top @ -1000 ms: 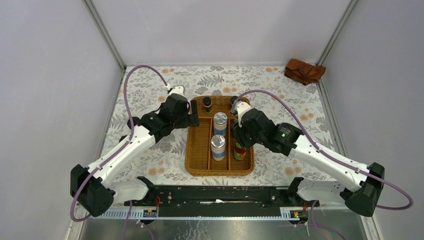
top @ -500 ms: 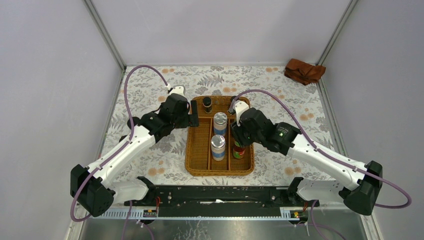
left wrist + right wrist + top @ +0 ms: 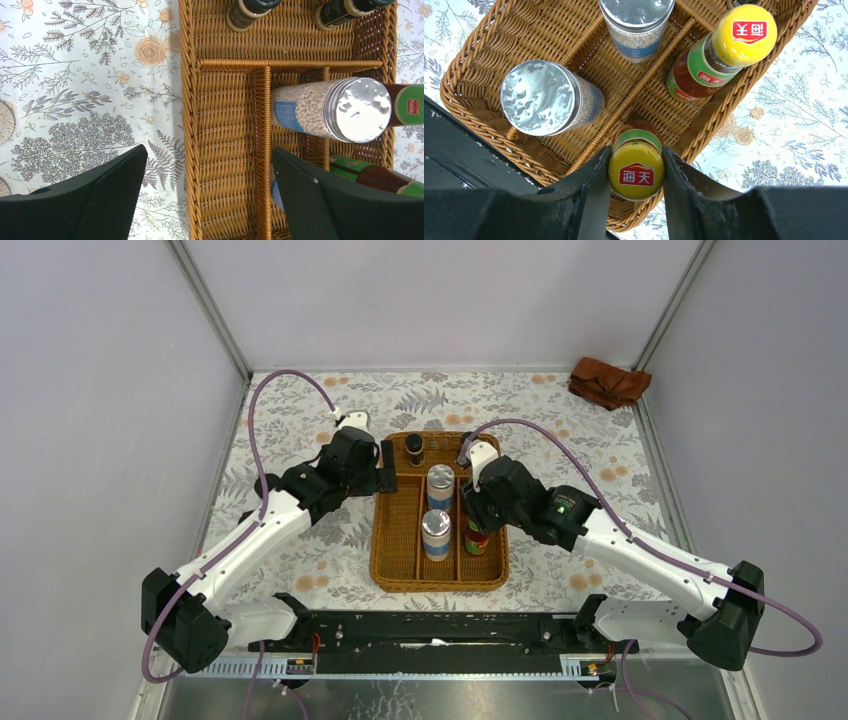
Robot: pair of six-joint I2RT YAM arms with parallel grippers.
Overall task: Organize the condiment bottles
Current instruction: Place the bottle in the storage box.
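The flower-printed surface [image 3: 300, 430] holds two jars on the left. The left arm [image 3: 250, 540] slants over it from its base at the near edge, up and inward to the tray's left side. The left claw [image 3: 386, 480] hangs there with its jaws wide apart, gripping nothing. In the wrist view one finger [image 3: 100, 200] is over the surface outside the rim. The other finger [image 3: 320, 200] is over the divider beside the middle lane and covers part of a shaker.

The wicker tray [image 3: 440, 584] sits mid-surface, with a cross pocket at its far end and three long lanes running toward the arms. The far pocket holds two tiny dark bottles, one [image 3: 414, 448] to the left and one [image 3: 345, 9] to the right. The middle lane holds both silver-lidded shakers upright, the far shaker [image 3: 440, 480] and the near shaker [image 3: 436, 528].

The right lane holds the red sauce bottles. The held sauce bottle [image 3: 636, 175] is at the lane's near end, just inside the rim. The right claw [image 3: 636, 161] is clamped on its yellow cap from above, and whether its base touches the wicker cannot be told. The second sauce bottle [image 3: 724, 50] is farther along the same lane, apart from the claw.

The right arm [image 3: 640, 555] reaches in from the right base, bent over the tray's right side and hiding part of it from above. A rust-brown cloth [image 3: 608, 382] lies crumpled in the far right corner, well apart from everything else.
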